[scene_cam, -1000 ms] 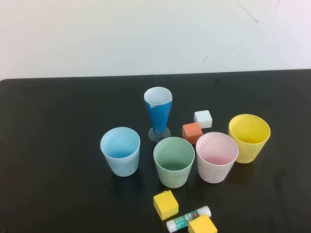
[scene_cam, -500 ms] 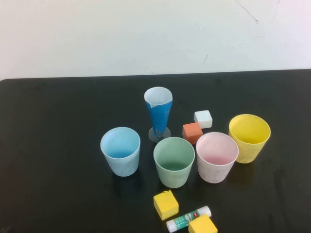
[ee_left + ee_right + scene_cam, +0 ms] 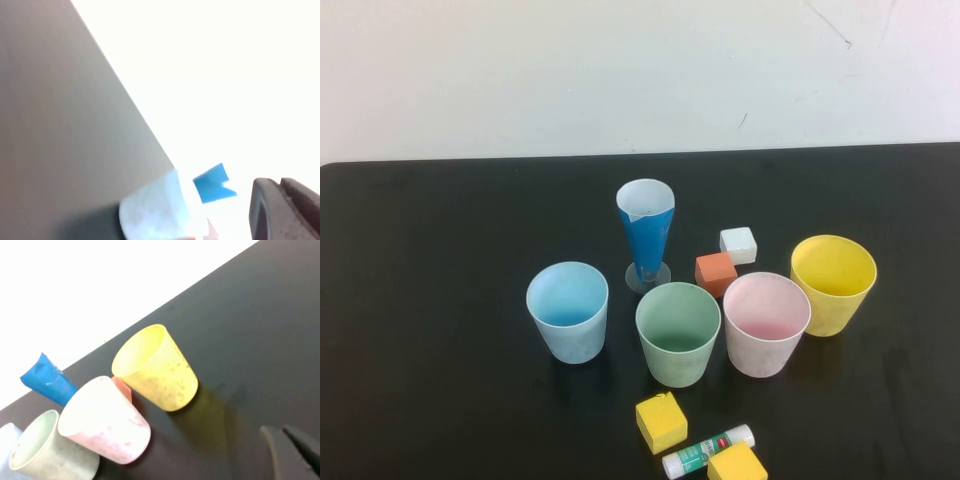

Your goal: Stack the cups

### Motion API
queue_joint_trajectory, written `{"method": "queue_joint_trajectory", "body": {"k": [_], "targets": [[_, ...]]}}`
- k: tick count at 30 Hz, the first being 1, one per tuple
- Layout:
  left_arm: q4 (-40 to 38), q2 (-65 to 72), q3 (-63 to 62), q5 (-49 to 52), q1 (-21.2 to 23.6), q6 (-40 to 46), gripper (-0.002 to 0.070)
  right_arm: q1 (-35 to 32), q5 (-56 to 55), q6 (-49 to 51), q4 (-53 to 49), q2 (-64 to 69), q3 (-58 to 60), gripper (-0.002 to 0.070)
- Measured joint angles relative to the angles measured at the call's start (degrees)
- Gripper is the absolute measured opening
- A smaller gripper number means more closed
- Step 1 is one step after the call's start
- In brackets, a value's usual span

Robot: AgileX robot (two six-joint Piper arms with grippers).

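High view: four cups (image 3: pixel 678 333) upright (unstacked); both pincers unseen there.

Matt pastel plastic cups (image 3: pixel 678 334), translucent blue cone glass (image 3: pixel 646 234), smooth glossy black table (image 3: pixel 440 300)

even, bright light — wall (image 3: pixel 240 75) blown out white, light blue cup (image 3: pixel 155 210) blurred.

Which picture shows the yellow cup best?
The right wrist view: the yellow cup fills the middle, side and rim both plain, with the right gripper at the picture's edge. The high view shows the cup whole but smaller. The left wrist view misses it, showing the left gripper, the light blue cup and part of the blue glass.
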Motion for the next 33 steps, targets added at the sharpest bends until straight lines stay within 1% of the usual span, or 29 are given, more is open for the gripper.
{"method": "queue_joint_trajectory", "body": {"k": [4,8,10,12,15,17,20,23,27,33], "targets": [[0.47,0.0,0.0,-3.59,0.0,5.82,-0.0003,0.0,-0.22,-0.96,-0.12,0.0,0.0,-0.0001],[1.2,0.0,0.0,-8.96,0.0,10.37,-0.0003,0.0,0.44,-5.73,-0.37,0.0,0.0,-0.0001],[2.01,0.29,-1.41,-9.86,0.0,15.65,-0.0003,0.0,1.03,-7.24,-0.37,0.0,0.0,-0.0001],[2.67,2.45,-4.89,-7.82,0.0,22.7,-0.0003,0.0,1.49,-8.23,-0.37,0.0,0.0,-0.0001],[3.29,9.43,-12.28,-1.0,0.0,32.96,-0.0003,0.0,1.93,-8.92,-0.03,0.0,0.0,-0.0001],[3.69,15.63,-17.68,5.26,0.0,37.91,-0.0003,0.0,1.96,-9.29,0.25,0.0,0.0,-0.0001],[4.26,24.5,-25.1,14.08,0.0,43.11,-0.0003,0.0,1.96,-9.27,2.09,0.0,0.0,-0.0001],[4.64,32.11,-30.55,18.89,0.0,46.67,-0.0003,0.0,1.96,-9.27,5.12,0.0,0.0,-0.0001],[5.6,42.04,-36.63,22.46,0.0,51.19,-0.0003,0.0,2.43,-10.24,6.7,0.0,0.0,-0.0001],[12.37,57.33,-46.49,27.63,0.0,52.73,-0.0003,0.0,5.25,-14.58,7.13,0.0,0.0,-0.0001]]}}
